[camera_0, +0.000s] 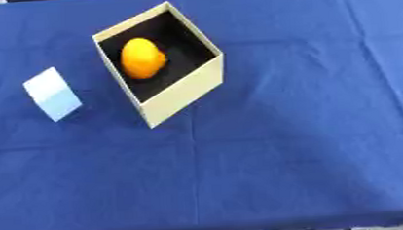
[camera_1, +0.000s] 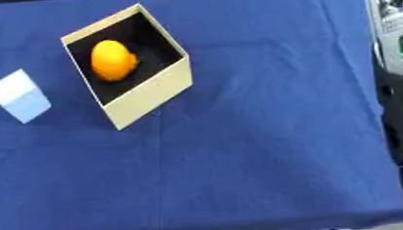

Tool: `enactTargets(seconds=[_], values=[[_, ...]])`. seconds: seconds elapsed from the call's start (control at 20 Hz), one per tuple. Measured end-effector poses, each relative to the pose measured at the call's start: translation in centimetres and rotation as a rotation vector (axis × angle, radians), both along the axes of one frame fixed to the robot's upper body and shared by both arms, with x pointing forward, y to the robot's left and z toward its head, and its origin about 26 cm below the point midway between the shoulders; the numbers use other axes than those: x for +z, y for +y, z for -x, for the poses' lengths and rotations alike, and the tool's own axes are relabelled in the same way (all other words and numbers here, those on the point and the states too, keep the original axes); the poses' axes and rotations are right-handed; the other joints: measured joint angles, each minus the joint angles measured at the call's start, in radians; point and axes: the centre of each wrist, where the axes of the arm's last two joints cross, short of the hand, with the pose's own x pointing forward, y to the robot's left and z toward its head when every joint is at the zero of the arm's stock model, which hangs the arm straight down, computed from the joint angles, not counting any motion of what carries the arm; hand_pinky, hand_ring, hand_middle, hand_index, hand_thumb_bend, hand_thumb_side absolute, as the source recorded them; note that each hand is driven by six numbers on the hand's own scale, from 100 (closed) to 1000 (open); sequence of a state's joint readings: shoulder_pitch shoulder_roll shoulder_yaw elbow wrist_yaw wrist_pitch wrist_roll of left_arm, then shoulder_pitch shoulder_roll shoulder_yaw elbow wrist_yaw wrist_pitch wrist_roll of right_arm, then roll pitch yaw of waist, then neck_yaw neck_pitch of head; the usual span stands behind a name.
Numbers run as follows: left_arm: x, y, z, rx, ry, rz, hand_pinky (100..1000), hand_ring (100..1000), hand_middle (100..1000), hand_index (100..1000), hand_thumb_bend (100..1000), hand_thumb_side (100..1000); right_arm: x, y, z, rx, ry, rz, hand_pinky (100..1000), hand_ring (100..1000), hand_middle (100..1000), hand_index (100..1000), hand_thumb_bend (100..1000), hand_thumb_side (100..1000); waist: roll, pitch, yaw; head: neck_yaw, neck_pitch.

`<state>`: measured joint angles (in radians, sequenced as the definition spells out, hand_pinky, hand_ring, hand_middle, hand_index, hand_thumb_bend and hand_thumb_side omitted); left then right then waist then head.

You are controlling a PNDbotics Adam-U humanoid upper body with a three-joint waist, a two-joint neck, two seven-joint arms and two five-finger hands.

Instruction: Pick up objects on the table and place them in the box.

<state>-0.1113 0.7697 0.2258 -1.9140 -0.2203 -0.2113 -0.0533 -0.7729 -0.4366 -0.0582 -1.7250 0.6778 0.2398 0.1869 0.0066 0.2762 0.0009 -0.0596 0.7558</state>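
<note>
A blue cloth (camera_0: 266, 148) covers the surface, with fold lines running across it and down its middle. On the far left part stands an open box (camera_0: 185, 91) of pale cardboard, black inside, turned at an angle so that one corner points toward the near edge. Inside the box lies an orange fruit (camera_0: 142, 57), rounded and a little longer than wide, close to the left wall of the box and resting on the black bottom. Its top stays below the rim.

To the left of the box, apart from it, stands a small white block (camera_0: 53, 93). It sits on the cloth, also turned at an angle, with one lighter face on top. Bare cloth lies between the block and the box, and no object stands between them. The near and right parts of the cloth carry no objects.

No robot hand shows in either view, neither left nor right, so I cannot tell if the fingers are open or closed.

In the right eye view, grey and silver equipment (camera_1: 395, 25) shows past the right edge of the surface, with a dark part below it; what it is I cannot make out. At the far edge some small things show behind the cloth, too little to name.
</note>
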Motion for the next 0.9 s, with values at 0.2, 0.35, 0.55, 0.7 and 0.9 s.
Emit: enactTargets(seconds=[0.2, 0.35, 0.55, 0.7, 0.9], values=[[1.5, 0.1, -1.2, 0.059, 0.078, -0.148, 802, 764, 759, 901, 688, 904, -0.2, -0.1, -0.3, -0.003, -0.035, -0.042, 903, 1000, 832, 954, 100, 695, -0.009, 0.0, 0.0, 0.0, -0.001], [2.5, -0.1, -1.9, 0.101, 0.128, -0.254, 822, 787, 779, 912, 752, 960, -0.6, 0.0, -0.6, -0.008, -0.049, -0.058, 902, 1000, 832, 954, 100, 695, -0.012, 0.001, 0.0, 0.003, -0.001], [2.8, -0.6, -3.0, 0.137, 0.2, -0.356, 836, 803, 793, 919, 806, 999, -0.8, 0.1, -0.9, -0.006, -0.058, -0.065, 902, 1000, 832, 953, 100, 692, -0.012, 0.001, -0.002, 0.009, -0.001], [2.6, -0.8, -3.7, 0.153, 0.25, -0.406, 854, 825, 812, 932, 857, 1000, -1.0, 0.4, -0.9, 0.002, -0.06, -0.067, 902, 1000, 832, 953, 100, 692, -0.01, 0.001, -0.003, 0.014, -0.001], [2.1, -0.8, -4.5, 0.161, 0.325, -0.459, 862, 837, 818, 941, 914, 1000, -1.0, 0.4, -0.9, 0.003, -0.061, -0.067, 902, 1000, 833, 956, 100, 695, -0.004, 0.001, -0.007, 0.02, -0.009]])
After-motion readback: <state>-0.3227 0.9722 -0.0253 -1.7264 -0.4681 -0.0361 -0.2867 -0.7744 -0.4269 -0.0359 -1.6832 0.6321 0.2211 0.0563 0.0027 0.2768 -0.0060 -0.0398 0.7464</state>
